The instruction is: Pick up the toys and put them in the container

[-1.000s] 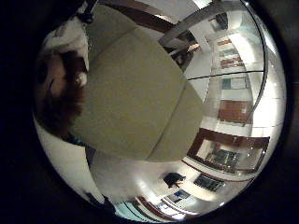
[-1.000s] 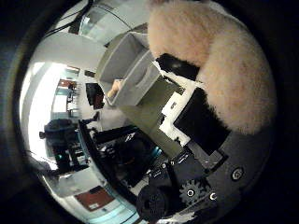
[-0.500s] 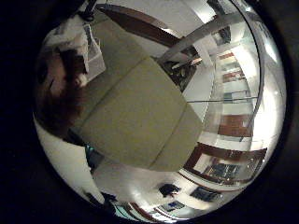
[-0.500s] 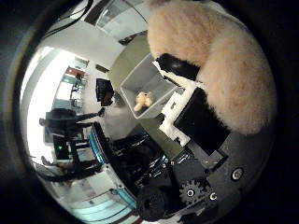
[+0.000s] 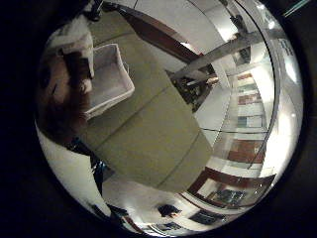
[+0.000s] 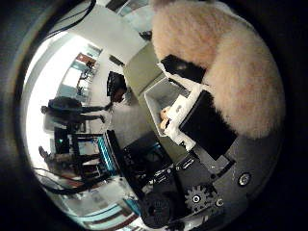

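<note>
A fluffy tan plush toy (image 6: 231, 72) fills much of the thumb side view, pressed close against the palm. My right hand (image 6: 202, 125) is shut on it, with white and black fingers lying against its fur. Its darker side (image 5: 57, 104) shows beside a finger in the little finger side view. The white open container (image 5: 124, 84) stands on the olive table (image 5: 148, 144) below the hand, near the table's end. A small tan toy (image 6: 165, 115) lies inside the container, partly hidden by a finger.
The table's long edges and far end drop to a pale floor. Dark equipment (image 6: 144, 156) stands on the floor beside the table near the container. A small dark object (image 5: 168, 210) lies on the floor past the table's far end.
The whole view has shifted, so the hand has moved with the plush toy still held. The container now shows larger and nearer, beside the plush.
</note>
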`<state>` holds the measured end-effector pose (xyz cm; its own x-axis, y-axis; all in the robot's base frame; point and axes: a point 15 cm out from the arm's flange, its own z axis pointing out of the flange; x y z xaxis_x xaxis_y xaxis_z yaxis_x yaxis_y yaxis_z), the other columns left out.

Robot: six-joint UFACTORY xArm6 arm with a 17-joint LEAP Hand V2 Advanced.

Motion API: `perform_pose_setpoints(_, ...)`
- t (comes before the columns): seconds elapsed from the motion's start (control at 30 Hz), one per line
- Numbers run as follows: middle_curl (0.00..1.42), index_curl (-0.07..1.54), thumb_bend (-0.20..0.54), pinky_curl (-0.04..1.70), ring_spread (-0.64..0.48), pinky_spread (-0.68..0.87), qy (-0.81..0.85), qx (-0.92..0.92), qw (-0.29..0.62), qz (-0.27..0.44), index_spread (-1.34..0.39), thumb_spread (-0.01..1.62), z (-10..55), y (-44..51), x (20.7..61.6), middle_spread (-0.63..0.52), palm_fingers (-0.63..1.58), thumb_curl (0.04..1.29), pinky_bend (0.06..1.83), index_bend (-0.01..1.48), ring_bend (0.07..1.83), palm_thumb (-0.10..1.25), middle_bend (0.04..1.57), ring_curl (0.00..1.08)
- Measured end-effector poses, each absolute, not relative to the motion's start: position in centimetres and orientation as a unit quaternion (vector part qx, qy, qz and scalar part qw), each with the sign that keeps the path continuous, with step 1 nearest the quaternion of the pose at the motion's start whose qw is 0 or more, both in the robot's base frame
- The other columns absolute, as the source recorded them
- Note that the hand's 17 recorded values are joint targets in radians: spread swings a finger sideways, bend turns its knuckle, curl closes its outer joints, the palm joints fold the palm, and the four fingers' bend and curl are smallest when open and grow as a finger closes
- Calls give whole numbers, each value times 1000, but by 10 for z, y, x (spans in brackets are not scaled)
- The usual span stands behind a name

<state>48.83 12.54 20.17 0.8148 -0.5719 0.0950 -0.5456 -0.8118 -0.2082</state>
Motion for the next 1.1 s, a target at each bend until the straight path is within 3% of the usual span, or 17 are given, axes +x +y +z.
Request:
perform_pose_setpoints(0.3, 1014, 1004, -12, 824, -261, -189, 263, -958, 87, -68, -268, 1193, 193, 171, 472, -201, 1086, 399, 1428, 1044, 1290, 1010, 1200, 917)
perform_pose_setpoints(0.7, 1005, 984, -17, 789, -262, -203, 248, -962, 89, -75, -287, 1230, 191, 184, 472, -216, 1066, 362, 1399, 973, 1264, 907, 1129, 887)
perform_pose_setpoints(0.87, 918, 914, -26, 677, -242, -292, 240, -965, 81, -65, -336, 1192, 179, 190, 467, -211, 1001, 335, 1243, 716, 1176, 798, 1022, 774)
perform_pose_setpoints(1.1, 777, 775, -31, 616, -202, -376, 230, -968, 80, -65, -409, 1140, 178, 193, 465, -194, 614, 315, 1176, 269, 1116, 673, 747, 659)
